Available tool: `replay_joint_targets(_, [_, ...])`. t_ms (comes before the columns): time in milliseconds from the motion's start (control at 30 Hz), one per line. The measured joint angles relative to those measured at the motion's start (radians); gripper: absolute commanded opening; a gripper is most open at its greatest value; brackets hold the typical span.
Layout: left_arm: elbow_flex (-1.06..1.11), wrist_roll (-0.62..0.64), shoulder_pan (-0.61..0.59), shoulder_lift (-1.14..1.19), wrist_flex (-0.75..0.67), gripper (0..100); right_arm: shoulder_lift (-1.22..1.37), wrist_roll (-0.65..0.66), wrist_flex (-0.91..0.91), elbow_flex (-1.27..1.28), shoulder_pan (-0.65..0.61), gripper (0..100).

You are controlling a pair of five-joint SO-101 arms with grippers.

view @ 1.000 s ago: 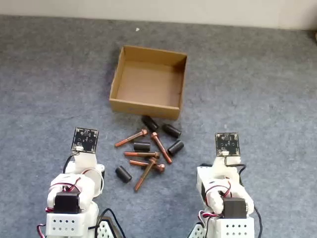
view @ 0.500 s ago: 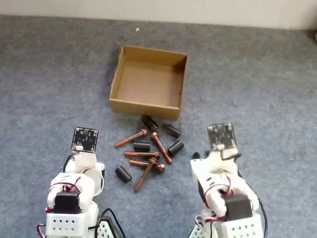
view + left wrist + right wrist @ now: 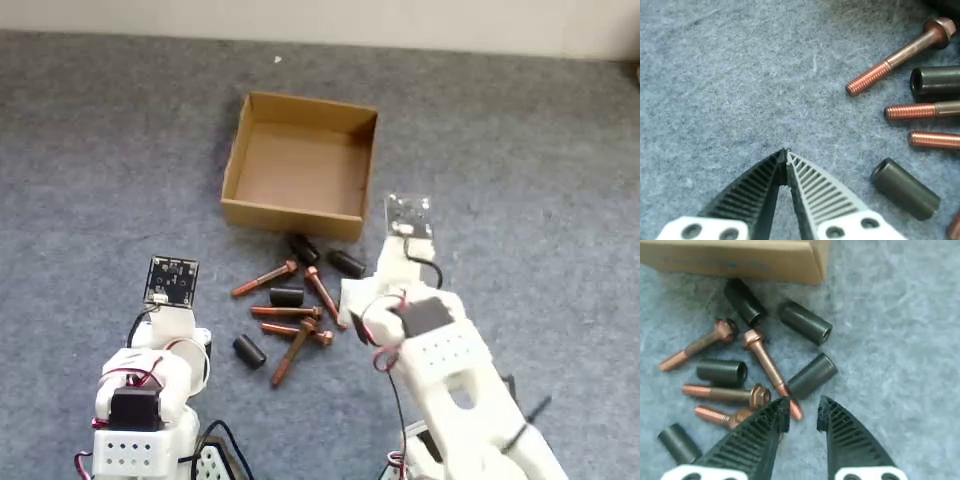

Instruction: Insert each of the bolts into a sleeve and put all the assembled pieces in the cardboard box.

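A grey, short-piled covering spreads across the whole work surface, its fibres flecked lighter and darker up close. A pale cream band runs along the far edge (wall or skirting, hard to tell which). A small white speck lies near it. Light is even, shadows soft.

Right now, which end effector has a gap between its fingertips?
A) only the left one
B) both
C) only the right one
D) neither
C: in its own wrist view the right end effector shows a clear gap between its two tips, while the tips of the left end effector touch each other.
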Motion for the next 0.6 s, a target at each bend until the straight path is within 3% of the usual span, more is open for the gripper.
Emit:
replay_joint_targets(233, [0.0, 0.0, 0.0, 0.0, -0.002, 1, 0.264, -0.101, -0.046, -0.097, 0.0, 16.6])
replay_joint_targets(600, [0.0, 0.0, 0.0, 0.0, -0.002, 1, 0.572, -0.21, -0.011, -0.334, 0.0, 16.6])
